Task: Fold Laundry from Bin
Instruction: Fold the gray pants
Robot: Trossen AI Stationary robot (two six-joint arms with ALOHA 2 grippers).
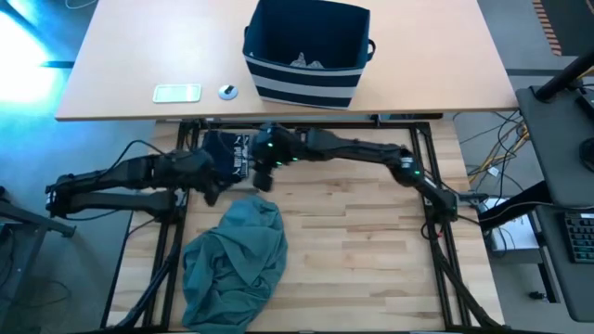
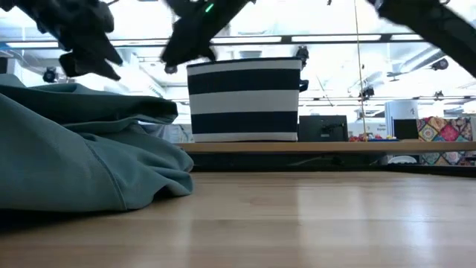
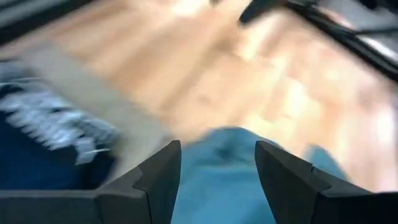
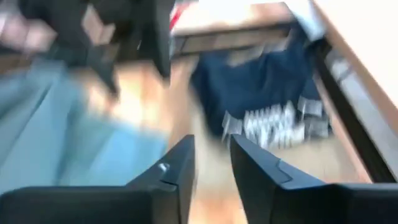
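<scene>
High view shows the bin [image 1: 306, 51] standing upright on the far worktop [image 1: 121, 56], mouth up, with small grey pieces [image 1: 306, 62] left at its bottom, so the job looks far from done. The teal-green garment [image 1: 237, 264] lies crumpled on the near wooden worktop [image 1: 371, 260], its long axis running from the far edge toward the near-left corner. The navy garment [image 1: 225, 151] is folded flat at the far edge just beyond it, white lettering up, probably set there after folding.

Both arms hang over that navy garment. The left tool [image 3: 217, 177] has its fingers spread with nothing between them, above the teal cloth. The right tool [image 4: 211, 171] shows a narrow gap and grips nothing; with the wrist view blurred, it seems aimed at the lettering.
</scene>
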